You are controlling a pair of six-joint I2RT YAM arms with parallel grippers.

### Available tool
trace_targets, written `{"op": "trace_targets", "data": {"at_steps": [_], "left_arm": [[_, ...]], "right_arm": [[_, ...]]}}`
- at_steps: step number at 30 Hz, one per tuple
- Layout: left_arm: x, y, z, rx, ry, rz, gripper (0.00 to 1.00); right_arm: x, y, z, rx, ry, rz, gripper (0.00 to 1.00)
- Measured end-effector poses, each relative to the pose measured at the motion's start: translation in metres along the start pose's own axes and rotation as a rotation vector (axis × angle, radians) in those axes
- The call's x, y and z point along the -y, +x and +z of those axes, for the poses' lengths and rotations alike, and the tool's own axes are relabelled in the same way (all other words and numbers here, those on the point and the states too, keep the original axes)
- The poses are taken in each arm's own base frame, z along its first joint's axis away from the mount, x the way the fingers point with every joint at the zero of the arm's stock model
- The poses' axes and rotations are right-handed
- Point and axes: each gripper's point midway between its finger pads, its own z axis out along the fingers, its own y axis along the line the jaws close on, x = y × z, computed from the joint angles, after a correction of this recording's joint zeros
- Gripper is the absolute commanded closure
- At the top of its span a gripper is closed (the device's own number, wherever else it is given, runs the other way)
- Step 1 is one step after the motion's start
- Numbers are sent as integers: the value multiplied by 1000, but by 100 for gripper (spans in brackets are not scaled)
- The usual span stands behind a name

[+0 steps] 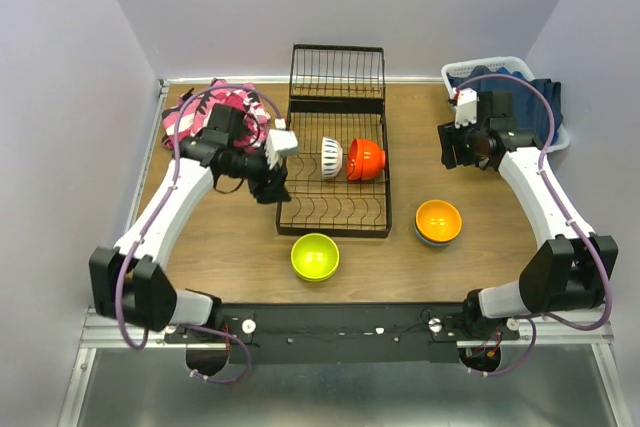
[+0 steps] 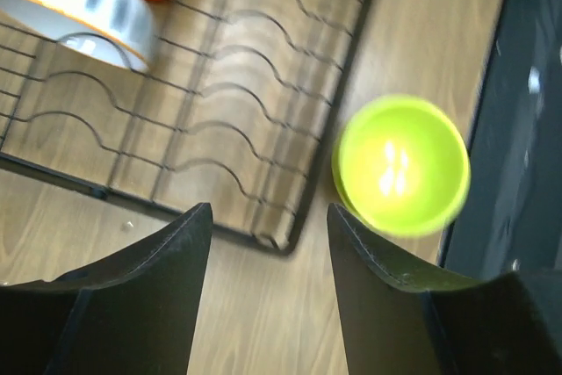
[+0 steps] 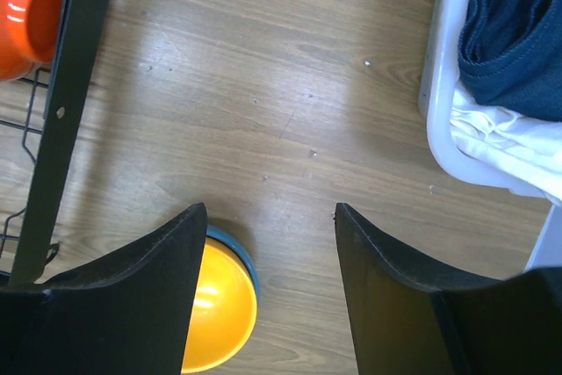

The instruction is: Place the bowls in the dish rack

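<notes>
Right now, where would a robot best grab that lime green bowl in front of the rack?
Probably its rim, from straight above: the lime green bowl sits upright, mouth open, so the jaws can straddle its wall.

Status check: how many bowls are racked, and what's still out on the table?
Done: the cream-white bowl and the red-orange bowl stand on edge in the dish rack. In hand: nothing; the left gripper and the right gripper are open and empty. Left: the lime green bowl on the table before the rack, and the orange bowl nested in the blue bowl to the rack's right.
</notes>
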Motion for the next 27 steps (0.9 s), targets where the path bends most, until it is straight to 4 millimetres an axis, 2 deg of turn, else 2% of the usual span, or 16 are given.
{"op": "trace_targets", "data": {"at_steps": [2, 4, 8, 10, 13, 18, 22, 27], "left_arm": [[19, 10, -9, -36, 26, 76, 35], [42, 32, -11, -97, 74, 145, 35], [97, 88, 1, -237, 232, 290, 34], [112, 107, 4, -287, 281, 333, 35], [121, 116, 12, -320, 310, 401, 35], [128, 109, 35, -330, 310, 573, 38], [131, 104, 47, -324, 312, 636, 47], [133, 113, 58, -377, 349, 656, 54]], "right_arm": [[-2, -1, 0, 3, -12, -3, 32], [-4, -1, 0, 7, -24, -4, 32], [-8, -2, 0, 12, -44, -4, 32], [-8, -3, 0, 14, -50, -4, 32], [-10, -3, 0, 16, -56, -3, 32], [-13, -3, -8, 36, -66, -2, 32], [-17, 3, -18, 56, -69, -1, 32], [-20, 9, -29, 73, -68, 1, 31]]}}
